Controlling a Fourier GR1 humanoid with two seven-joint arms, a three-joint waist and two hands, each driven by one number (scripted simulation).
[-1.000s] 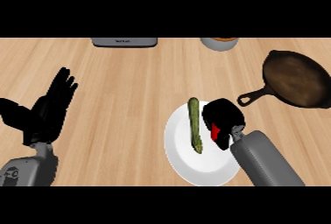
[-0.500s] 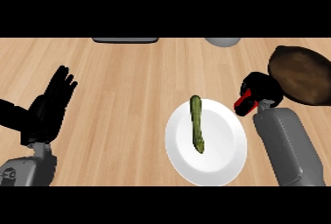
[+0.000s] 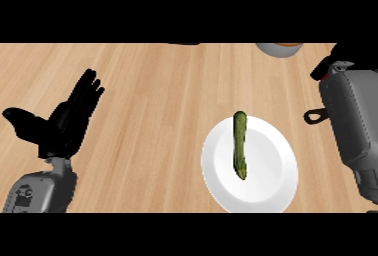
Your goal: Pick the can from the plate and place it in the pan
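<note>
Basically the white plate (image 3: 255,185) sits on the wooden counter (image 3: 162,80) right of centre, and only a long green vegetable (image 3: 240,144) lies on it, upper end poking just past the plate's top rim. No can is visible on the plate or elsewhere in the head view, so where it is cannot be told.

Right grey forearm (image 3: 354,120) runs up the view's right edge, steeply, and covers most of what is beneath it. Right hand (image 3: 332,62): only a black bit shows above the forearm's end at the top right, so whether its fingers are spread or curled round anything cannot be told. The pan is mostly hidden; a black looped handle end (image 3: 315,117) sticks out from the forearm's left side (just beside the plate's upper right, not touching it).

Left hand (image 3: 66,117) rests at the view's left, fingers straight and up, thumb spread out to the left, holding nothing, well apart from the plate. Its grey forearm (image 3: 40,192) comes in from the lower left corner.

Top edge: part of a round bowl-like thing (image 3: 279,48) with an orange inside, cut off by the frame.
</note>
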